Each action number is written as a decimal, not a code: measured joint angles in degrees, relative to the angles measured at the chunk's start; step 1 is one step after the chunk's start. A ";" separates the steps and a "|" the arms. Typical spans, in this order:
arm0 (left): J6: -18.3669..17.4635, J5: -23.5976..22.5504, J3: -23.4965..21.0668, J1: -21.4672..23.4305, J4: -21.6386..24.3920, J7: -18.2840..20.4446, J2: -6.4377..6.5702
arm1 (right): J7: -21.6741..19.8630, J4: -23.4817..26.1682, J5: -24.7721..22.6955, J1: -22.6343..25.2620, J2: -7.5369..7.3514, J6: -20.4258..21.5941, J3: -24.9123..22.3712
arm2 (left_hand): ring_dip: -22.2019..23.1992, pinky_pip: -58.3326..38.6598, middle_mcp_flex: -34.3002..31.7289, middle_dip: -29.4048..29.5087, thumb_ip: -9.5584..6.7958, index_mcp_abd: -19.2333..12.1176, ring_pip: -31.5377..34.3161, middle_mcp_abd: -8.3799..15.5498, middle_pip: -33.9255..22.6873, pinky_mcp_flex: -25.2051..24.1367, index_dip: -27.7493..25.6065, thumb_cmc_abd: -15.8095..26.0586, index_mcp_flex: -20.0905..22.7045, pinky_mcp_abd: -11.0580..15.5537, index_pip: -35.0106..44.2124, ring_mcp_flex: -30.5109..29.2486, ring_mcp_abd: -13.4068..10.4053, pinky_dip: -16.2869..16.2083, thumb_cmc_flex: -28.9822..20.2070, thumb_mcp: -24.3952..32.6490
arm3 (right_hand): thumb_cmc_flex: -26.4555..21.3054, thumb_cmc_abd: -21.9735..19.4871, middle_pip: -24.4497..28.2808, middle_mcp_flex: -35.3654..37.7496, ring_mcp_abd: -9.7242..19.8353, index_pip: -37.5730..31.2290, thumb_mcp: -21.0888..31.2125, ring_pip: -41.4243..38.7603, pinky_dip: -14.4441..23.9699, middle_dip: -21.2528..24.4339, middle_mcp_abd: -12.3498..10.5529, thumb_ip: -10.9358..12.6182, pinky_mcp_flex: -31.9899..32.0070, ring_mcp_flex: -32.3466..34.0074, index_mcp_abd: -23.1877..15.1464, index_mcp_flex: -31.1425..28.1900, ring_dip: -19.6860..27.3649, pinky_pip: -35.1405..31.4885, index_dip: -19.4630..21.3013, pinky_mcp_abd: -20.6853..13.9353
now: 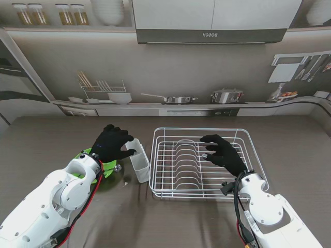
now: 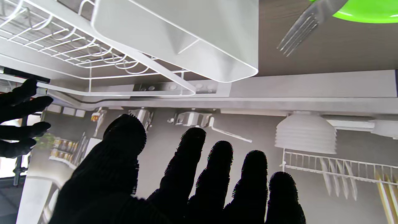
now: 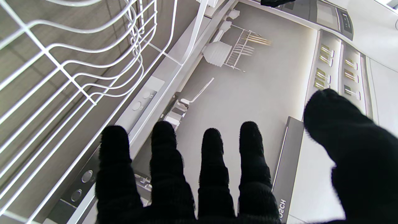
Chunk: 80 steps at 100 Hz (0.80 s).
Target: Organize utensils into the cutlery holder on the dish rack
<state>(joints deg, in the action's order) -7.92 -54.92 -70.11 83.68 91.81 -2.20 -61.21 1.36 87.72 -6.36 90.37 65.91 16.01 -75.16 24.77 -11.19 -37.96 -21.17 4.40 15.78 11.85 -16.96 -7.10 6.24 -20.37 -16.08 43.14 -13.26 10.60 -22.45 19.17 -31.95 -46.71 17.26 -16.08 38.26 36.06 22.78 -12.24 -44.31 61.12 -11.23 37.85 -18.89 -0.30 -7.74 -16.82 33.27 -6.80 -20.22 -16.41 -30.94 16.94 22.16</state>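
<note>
A white wire dish rack [image 1: 207, 161] stands mid-table, with a white cutlery holder [image 1: 139, 160] hung on its left side. My left hand [image 1: 111, 143], black-gloved and open, hovers just left of the holder with its fingertips at the holder's rim. A green plate [image 1: 107, 168] lies under that wrist, with a spoon bowl [image 1: 118, 167] at its edge. In the left wrist view the holder [image 2: 186, 40] looks to hold nothing, and a fork [image 2: 303, 28] rests by the plate [image 2: 370, 12]. My right hand [image 1: 223, 152] is open above the rack's right half [image 3: 71, 77].
A kitchen backdrop with printed shelves, pots and a hood rises behind the table's far edge. Brown tabletop [image 1: 46, 144] stretches to the left of the plate and to the right of the rack [image 1: 295, 150].
</note>
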 measured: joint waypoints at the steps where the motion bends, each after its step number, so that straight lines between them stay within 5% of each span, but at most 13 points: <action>1: 0.06 0.07 0.07 -0.20 -0.14 0.15 0.03 | 0.01 -0.02 0.02 -0.01 0.00 0.00 0.00 | 0.00 0.00 0.00 0.00 0.00 0.00 0.00 0.00 0.00 0.00 0.00 0.00 0.00 0.00 0.00 0.00 0.00 0.00 0.00 0.07 | 0.00 0.00 0.00 0.00 0.00 0.00 0.00 0.00 0.00 0.00 0.00 0.00 0.00 0.00 0.00 0.00 0.00 0.00 0.00 0.00; 80: -0.02 3.59 12.67 -14.63 -14.20 5.68 0.83 | 0.34 -0.71 0.63 -0.55 0.19 -0.18 0.02 | -0.68 0.00 1.81 2.00 -0.01 -1.37 -0.59 0.07 1.53 -1.41 -2.09 -4.16 1.83 0.37 1.98 1.58 -1.02 0.67 2.74 7.81 | 0.00 -0.79 -0.02 0.00 0.00 0.00 0.00 0.00 0.00 0.00 0.00 0.00 0.00 0.00 0.00 0.00 0.00 0.00 0.00 0.00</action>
<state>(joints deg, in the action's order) -7.93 -51.34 -57.43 69.05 77.61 3.48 -60.38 1.70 87.01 -5.73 89.83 66.11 15.83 -75.13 24.09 -11.19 -36.15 -19.17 4.39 14.41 11.26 -16.89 -5.57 4.83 -22.46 -20.24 44.97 -12.88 12.58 -20.87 18.16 -31.28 -43.97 25.08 -16.08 37.48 36.04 22.78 -12.24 -44.31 61.12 -11.22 37.85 -18.89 -0.30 -7.74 -16.82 33.27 -6.80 -20.22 -16.41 -30.94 16.94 22.16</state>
